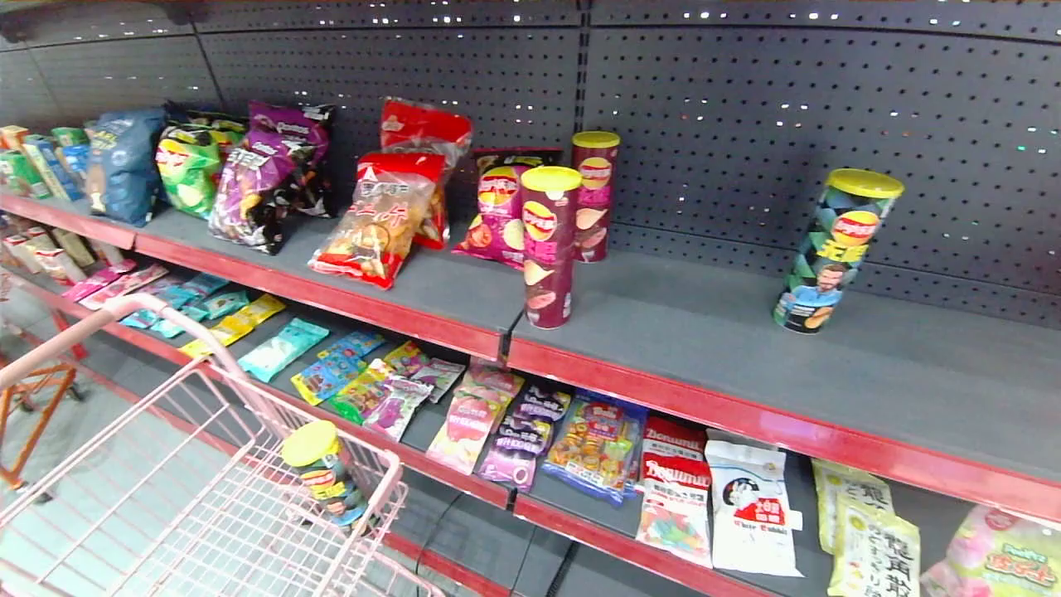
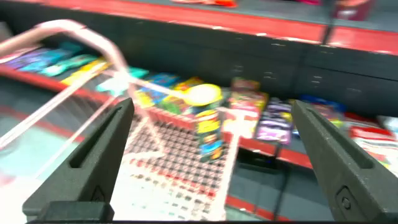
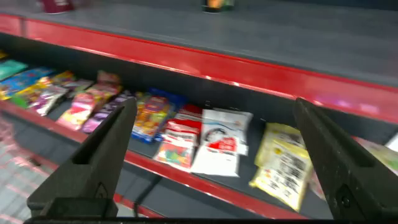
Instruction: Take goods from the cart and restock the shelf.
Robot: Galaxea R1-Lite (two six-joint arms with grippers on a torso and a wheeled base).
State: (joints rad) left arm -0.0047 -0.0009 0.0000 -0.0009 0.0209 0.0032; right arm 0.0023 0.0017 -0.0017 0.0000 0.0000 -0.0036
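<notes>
Left claw [image 2: 212,106] wide open, empty, framing upright yellow-lidded green chip can [image 2: 208,127] in pink wire cart [image 1: 124,305], likely pre-grasp; right claw [image 3: 214,102] open, empty, facing red-edged shelf [image 3: 186,59]

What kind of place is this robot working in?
Most likely a shop's snack aisle: red-edged shelves backed by pegboard, stocked with crisp bags and tubes, and a pink wire shopping cart.

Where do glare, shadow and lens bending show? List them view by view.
Head view: bright glints dot the pegboard, whose seams curve. Left wrist view: the can's lid glares pale. Right wrist view: sheen on the red shelf edge, shade beneath.
</notes>
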